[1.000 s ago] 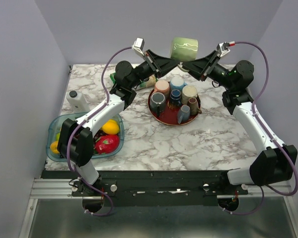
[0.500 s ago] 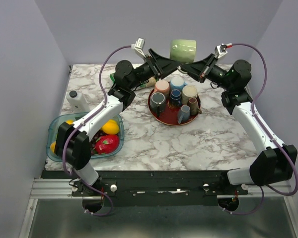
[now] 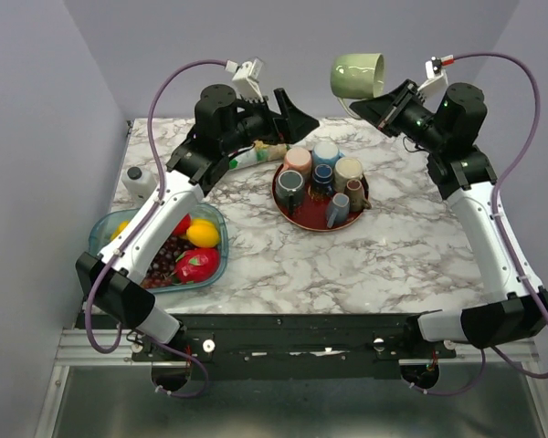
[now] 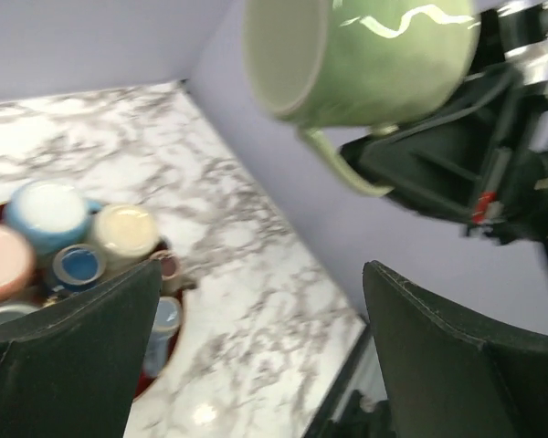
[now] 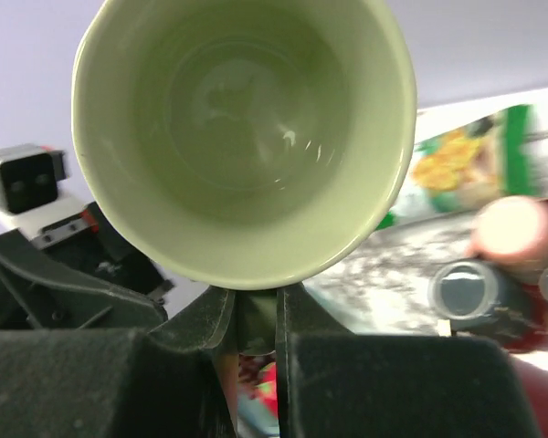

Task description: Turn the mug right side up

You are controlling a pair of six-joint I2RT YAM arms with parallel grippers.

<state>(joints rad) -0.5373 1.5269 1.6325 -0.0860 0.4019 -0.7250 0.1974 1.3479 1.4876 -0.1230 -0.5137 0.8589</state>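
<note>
Since a second ago the left hand (image 3: 301, 117) has let go of the green mug (image 3: 356, 75) and drawn back to the left. It now stands fully spread, holding nothing. Meanwhile the right hand (image 3: 373, 102) has narrowed onto the handle and carries the mug alone, higher and further right. Position: in the air above the far edge of the table (image 3: 347, 265), on its side, mouth towards the right arm. Below, a red tray (image 3: 321, 224) of cups sits mid-table, and a fruit tub (image 3: 98, 239) lies near left.

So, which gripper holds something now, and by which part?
The right gripper holds the pale green ceramic mug by its handle; the left gripper holds nothing.
</note>
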